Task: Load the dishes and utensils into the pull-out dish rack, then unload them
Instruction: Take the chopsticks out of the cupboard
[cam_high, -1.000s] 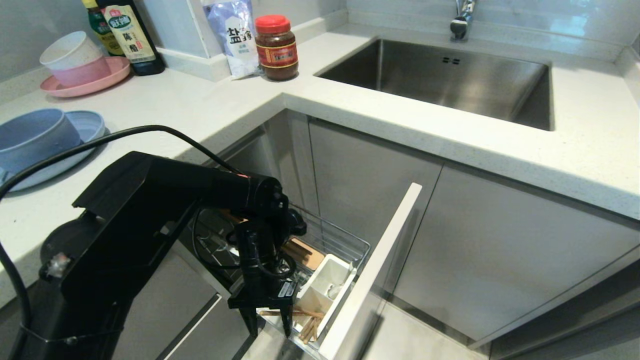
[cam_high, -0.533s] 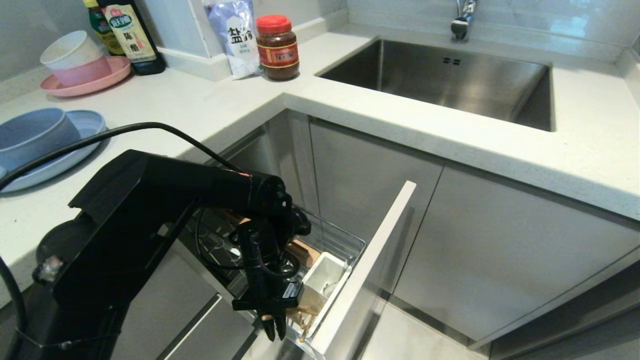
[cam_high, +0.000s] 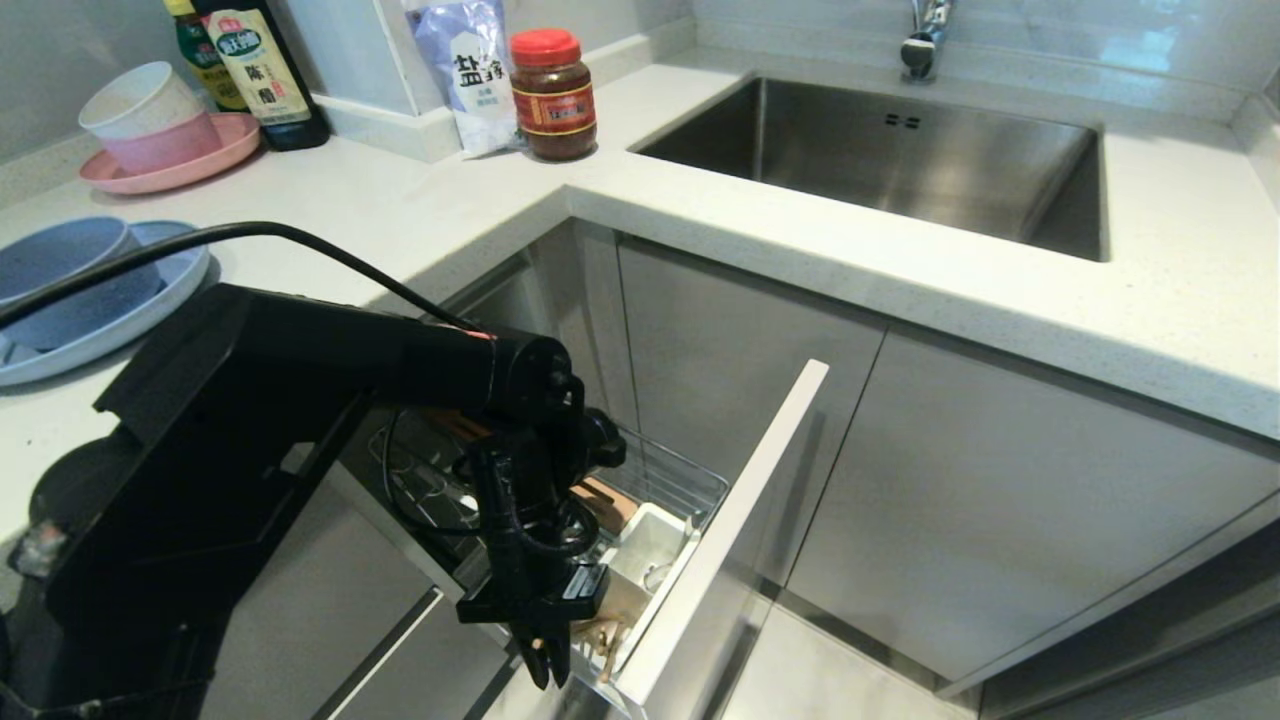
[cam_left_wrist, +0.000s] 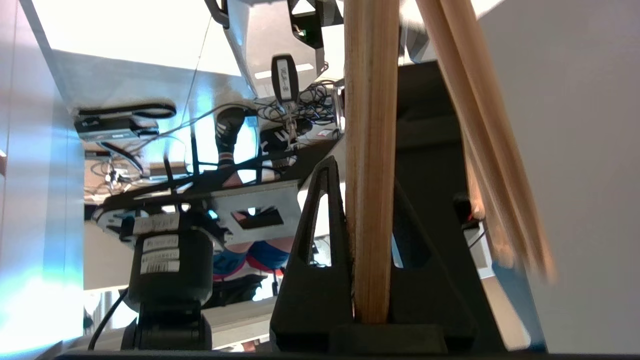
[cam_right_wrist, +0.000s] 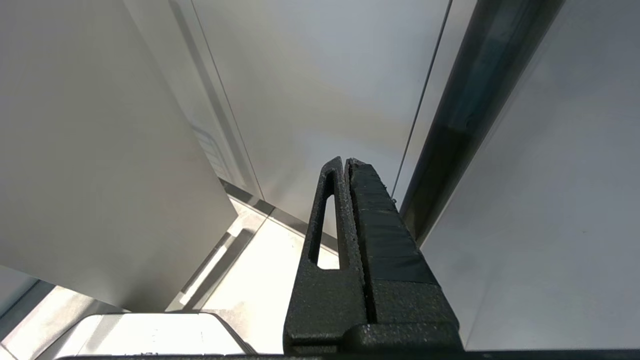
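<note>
Down at the pulled-out dish rack (cam_high: 655, 490), the left tool (cam_high: 540, 662) points downward over the front end of the chrome wire basket, beside the white utensil caddy (cam_high: 655, 548) and just behind the narrow white cabinet front (cam_high: 725, 540). Its jaws are clenched on 1 light wooden chopstick (cam_left_wrist: 370, 165), which the left wrist view shows pinched between the 2 black fingers (cam_left_wrist: 315, 260) and running lengthwise past them. More wooden chopsticks (cam_left_wrist: 492, 165) lie loose alongside, slanting away from the held one; how many I cannot tell. From the head view only their pale ends show beneath the tool, at the rack's front corner. The wooden strip (cam_high: 605, 500) of the rack peeks out behind the wrist. On the white tabletop (cam_high: 420, 210) to the robot's left, the pale blue bowl (cam_high: 60, 265) sits on the pale blue plate (cam_high: 120, 315), partly behind the arm's black cable. Farther back stand a pink plate (cam_high: 170, 165) carrying stacked pink and white bowls (cam_high: 150, 115), a dark sauce bottle (cam_high: 255, 65), a salt bag (cam_high: 465, 70) and a red-lidded jar (cam_high: 552, 95). The steel sink (cam_high: 880, 165) lies to the right. The right tool (cam_right_wrist: 347, 165) hangs low beside grey cabinet doors, its fingers pressed together with nothing between them.
</note>
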